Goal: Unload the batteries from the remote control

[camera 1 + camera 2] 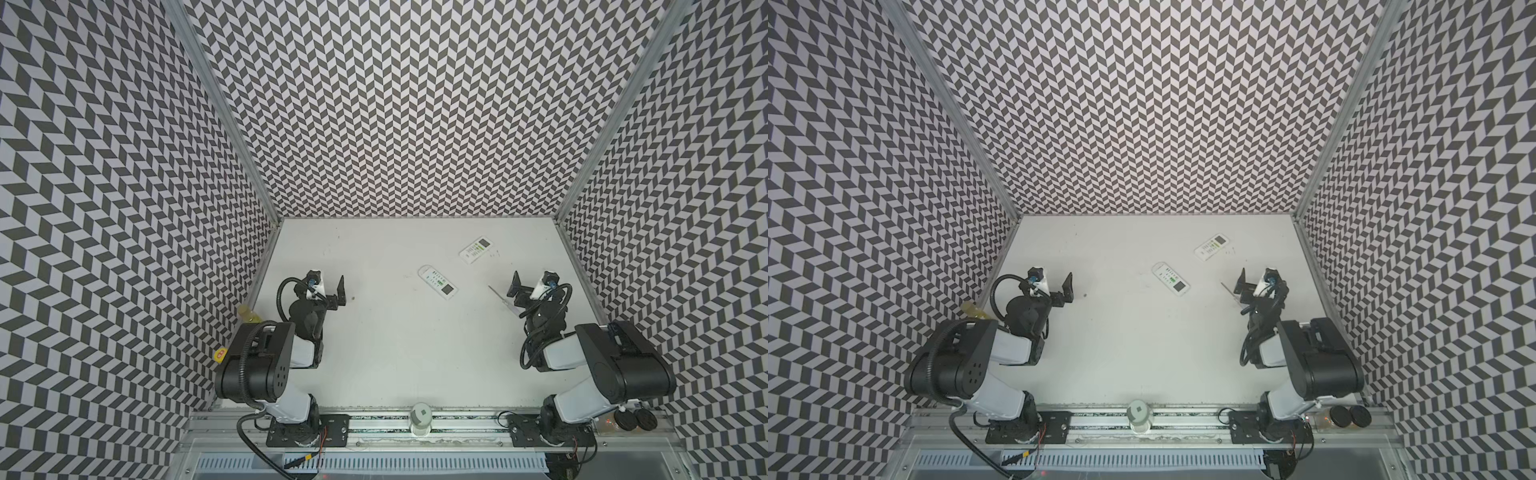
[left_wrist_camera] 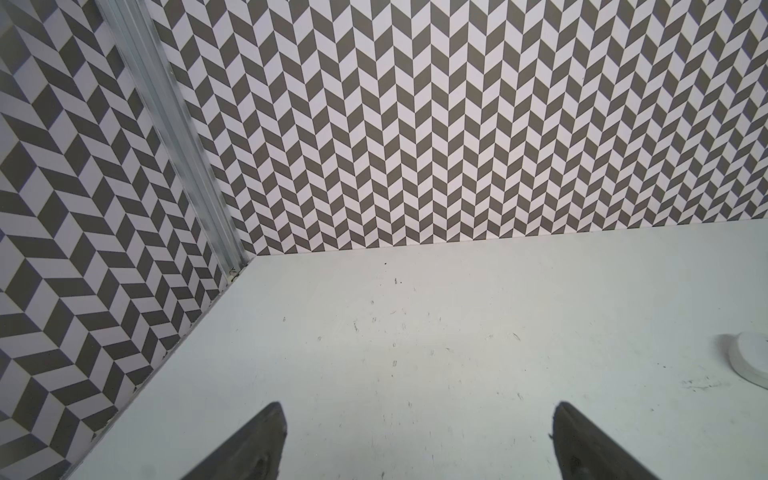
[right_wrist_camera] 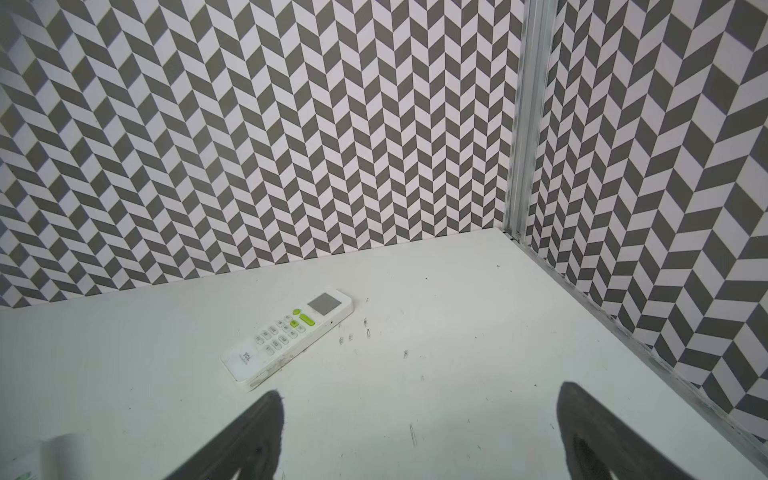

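Observation:
Two white remote controls lie button-side up on the white table. One remote [image 1: 437, 282] [image 1: 1170, 278] is near the middle; its rounded end [image 2: 748, 361] shows at the edge of the left wrist view. The other remote [image 1: 477, 249] [image 1: 1212, 247] [image 3: 291, 336] lies further back on the right. The batteries are hidden. My left gripper [image 1: 340, 293] [image 1: 1068, 286] [image 2: 419, 415] is open and empty, left of the middle remote. My right gripper [image 1: 515, 284] [image 1: 1241, 282] [image 3: 419, 403] is open and empty, right of both remotes.
A thin clear-handled screwdriver [image 1: 503, 300] [image 1: 1231, 291] lies just beside the right gripper. Small dark scuff marks are next to the far remote. A yellowish bottle [image 1: 248, 316] stands by the left wall. A white cylinder [image 1: 420, 417] and black discs [image 1: 633, 419] sit on the front rail.

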Tool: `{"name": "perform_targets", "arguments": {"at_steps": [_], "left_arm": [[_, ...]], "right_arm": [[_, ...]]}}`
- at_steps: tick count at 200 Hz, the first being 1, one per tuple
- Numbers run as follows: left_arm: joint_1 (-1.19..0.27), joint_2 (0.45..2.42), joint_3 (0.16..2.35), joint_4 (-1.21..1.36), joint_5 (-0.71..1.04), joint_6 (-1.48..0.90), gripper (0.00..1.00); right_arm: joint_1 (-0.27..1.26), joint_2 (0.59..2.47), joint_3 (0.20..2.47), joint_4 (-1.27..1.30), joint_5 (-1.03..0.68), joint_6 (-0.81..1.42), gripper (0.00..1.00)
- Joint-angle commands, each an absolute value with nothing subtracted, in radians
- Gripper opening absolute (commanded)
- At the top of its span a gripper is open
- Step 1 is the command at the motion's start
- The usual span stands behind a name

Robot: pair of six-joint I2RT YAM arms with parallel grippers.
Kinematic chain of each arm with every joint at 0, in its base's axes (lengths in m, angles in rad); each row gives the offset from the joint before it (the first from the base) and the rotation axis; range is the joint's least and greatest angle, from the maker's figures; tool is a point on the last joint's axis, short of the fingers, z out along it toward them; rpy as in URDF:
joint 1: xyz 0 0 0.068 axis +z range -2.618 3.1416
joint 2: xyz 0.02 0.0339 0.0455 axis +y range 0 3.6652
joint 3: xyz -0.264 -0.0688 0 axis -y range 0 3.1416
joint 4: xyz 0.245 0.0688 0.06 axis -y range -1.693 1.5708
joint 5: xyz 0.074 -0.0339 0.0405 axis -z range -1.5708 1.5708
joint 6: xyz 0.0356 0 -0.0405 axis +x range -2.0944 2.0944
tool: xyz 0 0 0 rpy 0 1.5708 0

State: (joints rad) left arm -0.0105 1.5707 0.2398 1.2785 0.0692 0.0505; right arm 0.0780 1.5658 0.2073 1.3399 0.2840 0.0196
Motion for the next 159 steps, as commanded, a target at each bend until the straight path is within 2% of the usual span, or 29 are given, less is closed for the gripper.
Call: {"name": "perform_targets", "arguments": {"at_steps": [1,159], "left_arm": [[-0.003,1.567,0.247,1.295,0.080,0.037,1.00],[-0.003,1.565,0.249,1.287,0.079,0.037,1.00]], "right_arm": [[0.086,1.575,0.201,1.399,0.296,0.023,1.00],[0.087,1.576,0.202,1.400,0.296,0.021,0.99]]}}
